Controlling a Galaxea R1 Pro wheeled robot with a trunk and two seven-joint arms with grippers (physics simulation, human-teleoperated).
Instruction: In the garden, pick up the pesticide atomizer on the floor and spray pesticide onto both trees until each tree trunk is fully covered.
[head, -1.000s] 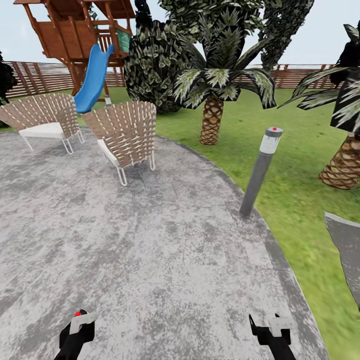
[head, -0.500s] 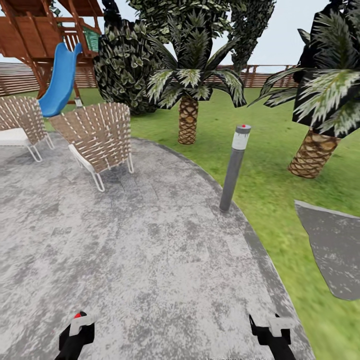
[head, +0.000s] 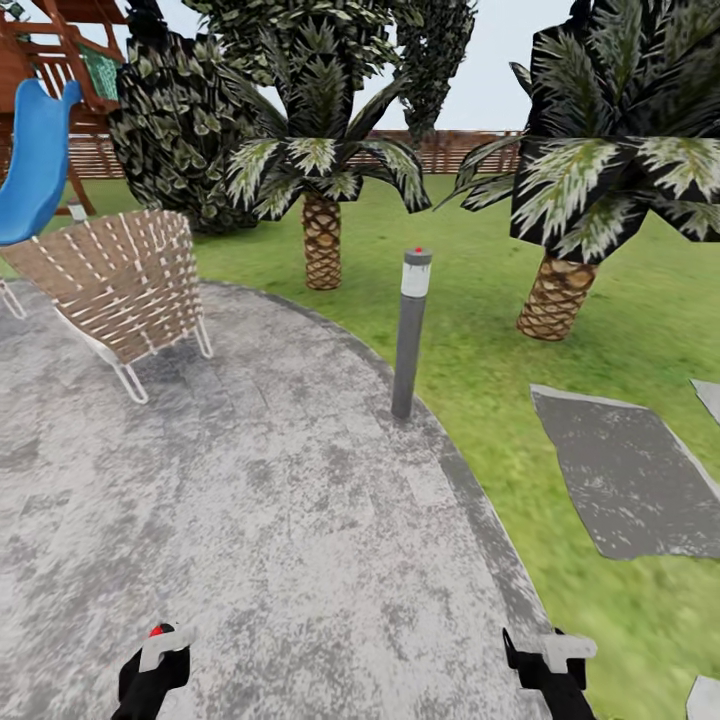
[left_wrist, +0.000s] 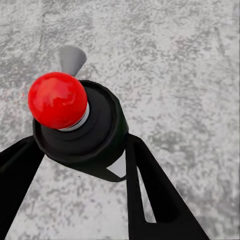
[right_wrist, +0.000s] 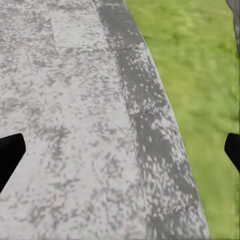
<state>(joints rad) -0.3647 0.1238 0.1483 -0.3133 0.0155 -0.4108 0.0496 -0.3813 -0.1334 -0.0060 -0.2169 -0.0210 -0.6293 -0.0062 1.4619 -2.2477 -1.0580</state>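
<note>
L tool (left_wrist: 80, 150) clamped on pesticide atomizer (left_wrist: 75, 125), red tip up, over grey patio (head: 250, 500). R tool (right_wrist: 120, 150) fingers wide apart, at patio edge by grass (right_wrist: 200, 60).

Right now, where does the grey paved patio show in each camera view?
Head view: patio spans the lower left and centre.
Left wrist view: patio lies behind the pesticide atomizer in the left pincer.
Right wrist view: patio beside grass.
Shared landmark: the patio's dark curved edge, head and right wrist views.
</note>
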